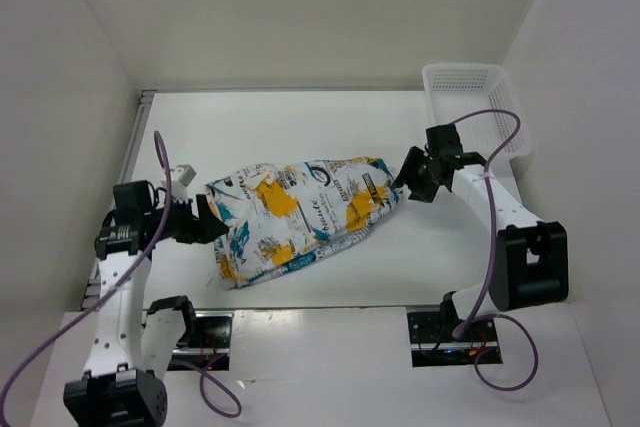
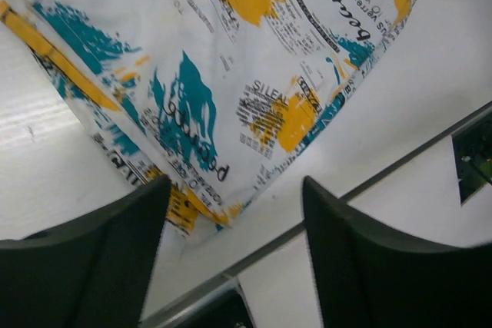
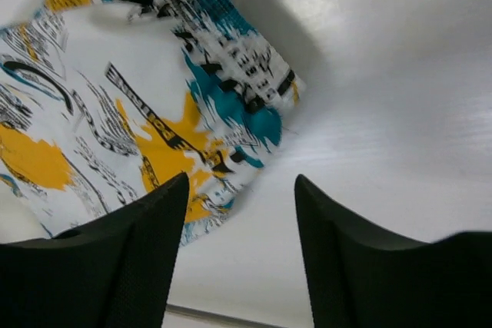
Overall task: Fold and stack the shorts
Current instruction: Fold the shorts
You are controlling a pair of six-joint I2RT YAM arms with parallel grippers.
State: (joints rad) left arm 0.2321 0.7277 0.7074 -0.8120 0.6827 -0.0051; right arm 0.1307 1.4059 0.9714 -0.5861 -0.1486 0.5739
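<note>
The shorts, white with teal, orange-yellow and black print, lie spread on the white table between the two arms. My left gripper is open and empty just off their left edge; in the left wrist view its jaws stand apart over the shorts' near corner. My right gripper is open and empty at their right end; in the right wrist view its jaws stand apart beside the shorts' edge, over bare table.
A white plastic mesh basket stands at the back right corner of the table. White walls close in the table on the left, back and right. The table's near edge runs below the shorts.
</note>
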